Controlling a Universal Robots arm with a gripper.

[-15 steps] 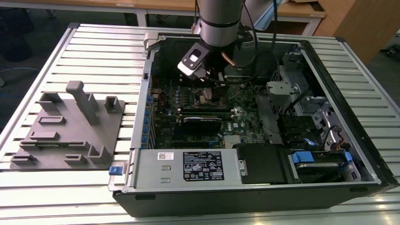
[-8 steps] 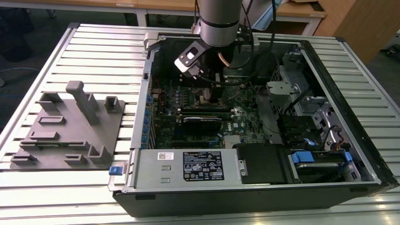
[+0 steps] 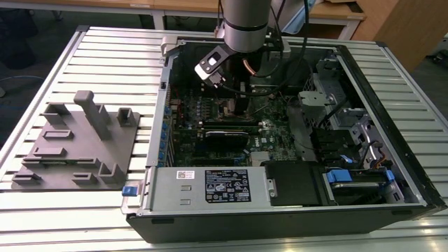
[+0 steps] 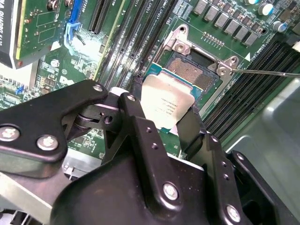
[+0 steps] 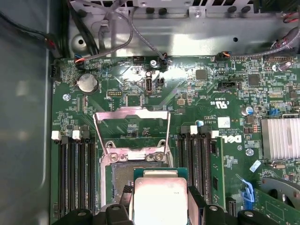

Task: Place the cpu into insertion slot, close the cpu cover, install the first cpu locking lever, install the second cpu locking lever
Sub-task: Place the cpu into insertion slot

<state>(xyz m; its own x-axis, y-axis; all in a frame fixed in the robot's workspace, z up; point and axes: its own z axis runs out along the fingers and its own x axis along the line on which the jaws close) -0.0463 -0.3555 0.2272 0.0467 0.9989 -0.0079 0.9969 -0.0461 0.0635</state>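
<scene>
My gripper (image 4: pixel 161 115) is shut on the cpu (image 4: pixel 165 101), a small square chip with a pale silvery top held by two opposite edges between black fingers (image 4: pixel 133 110). The chip hangs tilted just over the near part of the insertion slot (image 4: pixel 193 71), whose dark contact field shows beyond it. In the first wrist view the cpu (image 5: pixel 161 194) covers part of the insertion slot (image 5: pixel 119 180), and the cpu cover (image 5: pixel 132 111) stands flipped open behind the socket. A thin locking lever (image 4: pixel 269 72) sticks out sideways. In the exterior view the gripper (image 3: pixel 234 102) is down inside the computer case.
Long black memory slots (image 5: pixel 70 173) flank the socket on both sides. A black card (image 3: pixel 225 139) and a finned heat sink (image 5: pixel 280 138) sit further along the green board. The case walls (image 3: pixel 159 100) surround the arm. A grey fixture plate (image 3: pixel 77 142) lies on the slatted table at the exterior view's left.
</scene>
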